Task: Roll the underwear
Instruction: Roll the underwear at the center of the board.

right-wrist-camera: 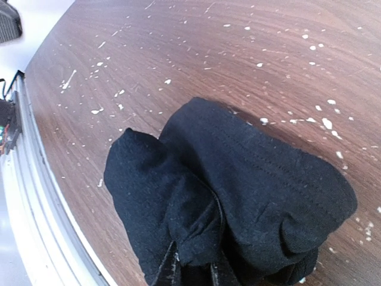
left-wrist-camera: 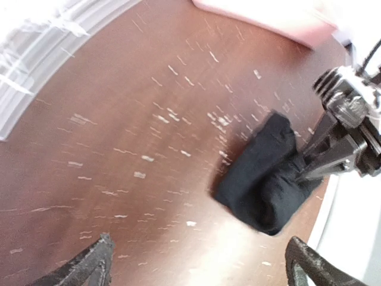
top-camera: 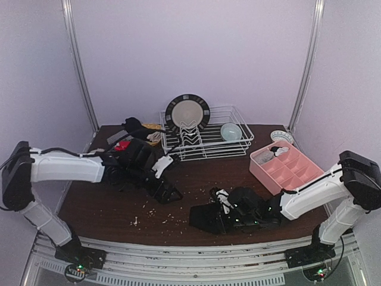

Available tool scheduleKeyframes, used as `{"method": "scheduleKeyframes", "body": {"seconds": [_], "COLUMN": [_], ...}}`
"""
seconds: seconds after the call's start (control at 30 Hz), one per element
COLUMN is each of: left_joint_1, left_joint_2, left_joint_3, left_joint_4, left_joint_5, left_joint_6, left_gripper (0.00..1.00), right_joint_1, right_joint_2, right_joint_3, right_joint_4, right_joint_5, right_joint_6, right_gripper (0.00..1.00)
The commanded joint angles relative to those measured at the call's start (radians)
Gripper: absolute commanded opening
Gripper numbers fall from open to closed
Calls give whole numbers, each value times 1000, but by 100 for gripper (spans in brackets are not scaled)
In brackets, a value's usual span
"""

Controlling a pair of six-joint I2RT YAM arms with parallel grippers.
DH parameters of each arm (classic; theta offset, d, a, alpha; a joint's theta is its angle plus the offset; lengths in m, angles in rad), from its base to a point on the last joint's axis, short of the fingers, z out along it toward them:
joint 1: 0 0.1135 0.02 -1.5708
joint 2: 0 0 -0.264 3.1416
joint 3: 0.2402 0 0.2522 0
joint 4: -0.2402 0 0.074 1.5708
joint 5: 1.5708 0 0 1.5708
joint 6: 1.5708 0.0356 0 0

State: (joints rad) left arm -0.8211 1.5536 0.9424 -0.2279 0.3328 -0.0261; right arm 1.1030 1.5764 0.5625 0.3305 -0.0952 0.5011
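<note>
A black underwear (top-camera: pixel 207 218) lies partly folded on the brown table near the front edge. My right gripper (top-camera: pixel 231 213) is shut on a fold at its right end. In the right wrist view the cloth (right-wrist-camera: pixel 250 185) fills the middle and my fingers (right-wrist-camera: pixel 171 269) pinch a bunched fold at the bottom. My left gripper (top-camera: pixel 171 193) is open and empty, a little above the table to the left of the garment. In the left wrist view the black underwear (left-wrist-camera: pixel 262 176) lies ahead, with the right gripper (left-wrist-camera: pixel 333 158) on it. More underwear, red (top-camera: pixel 122 145) and black (top-camera: pixel 132 125), is piled at the back left.
A white wire dish rack (top-camera: pixel 238 143) at the back holds a dark-rimmed plate (top-camera: pixel 187 112) and a pale bowl (top-camera: pixel 231 131). A pink compartment tray (top-camera: pixel 309 173) stands at the right, with a small white dish (top-camera: pixel 281 136) behind it. Pale crumbs dot the table (top-camera: pixel 149 217).
</note>
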Motion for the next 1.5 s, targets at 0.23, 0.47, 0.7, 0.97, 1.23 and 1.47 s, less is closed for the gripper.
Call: {"method": "scheduleKeyframes", "body": {"seconds": [0.23, 0.47, 0.7, 0.97, 1.23, 1.47], "left_joint_1": [-26, -343, -552, -532, -464, -429], "left_joint_2": [-471, -403, -104, 171, 255, 272], "left_joint_3": [-430, -481, -352, -217, -161, -95], "left_joint_4": [650, 798, 594, 593, 583, 417], "left_joint_5": [-635, -474, -571, -530, -484, -383], "left_joint_6": [-121, 443, 863, 968, 909, 871], "left_gripper": [98, 95, 94, 81, 59, 52], "right_joint_1": [-136, -221, -256, -266, -270, -270], "right_joint_2": [101, 156, 188, 195, 189, 199], "right_joint_3": [-45, -46, -35, -38, -57, -56], "right_joint_4": [-246, -210, -182, -170, -140, -124], "right_joint_5": [-346, -478, -539, -557, -565, -569], "right_joint_6": [14, 48, 63, 65, 82, 93], "right_gripper": [4, 4, 4, 4, 4, 4]}}
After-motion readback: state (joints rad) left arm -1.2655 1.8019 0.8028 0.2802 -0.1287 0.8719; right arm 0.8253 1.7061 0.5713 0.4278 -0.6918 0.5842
